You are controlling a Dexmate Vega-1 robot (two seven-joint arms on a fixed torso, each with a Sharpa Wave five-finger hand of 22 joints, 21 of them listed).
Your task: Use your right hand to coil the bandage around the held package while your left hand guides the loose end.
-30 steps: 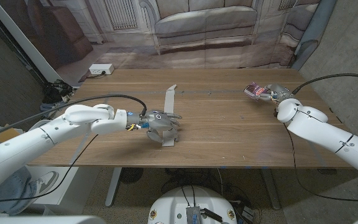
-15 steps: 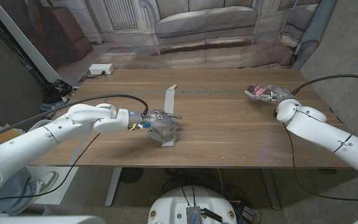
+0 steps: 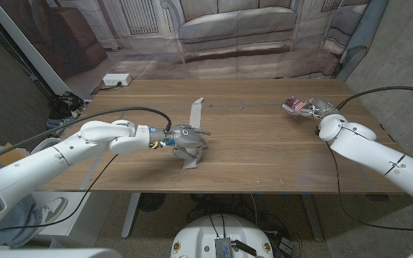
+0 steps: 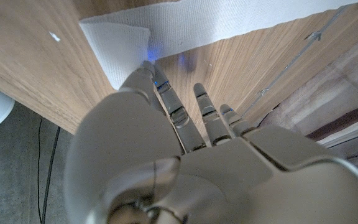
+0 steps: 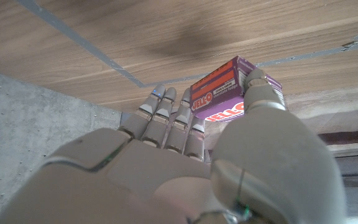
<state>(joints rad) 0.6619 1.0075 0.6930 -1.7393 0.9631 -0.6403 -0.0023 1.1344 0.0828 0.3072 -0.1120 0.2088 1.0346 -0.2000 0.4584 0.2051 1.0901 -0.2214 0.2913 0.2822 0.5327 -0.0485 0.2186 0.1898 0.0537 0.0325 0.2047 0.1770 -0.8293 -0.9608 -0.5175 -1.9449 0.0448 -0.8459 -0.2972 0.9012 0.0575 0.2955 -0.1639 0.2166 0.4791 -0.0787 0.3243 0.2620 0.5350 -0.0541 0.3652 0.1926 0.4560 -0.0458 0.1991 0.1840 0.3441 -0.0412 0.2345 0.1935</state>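
The left hand (image 3: 186,140) presses its fingers (image 4: 166,93) onto the white bandage (image 3: 194,115) lying on the counter (image 3: 264,154). Well apart, the right hand (image 3: 315,109) grips a purple package (image 5: 219,93).

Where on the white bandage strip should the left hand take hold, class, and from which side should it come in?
Probably at the near end of the bandage, where the left hand already sits. The strip lies flat and runs away across the table, so its near end, close to the front edge, is nearest. Come from the left, with the hand nearly level, pinching the folded corner that lifts slightly off the wood.
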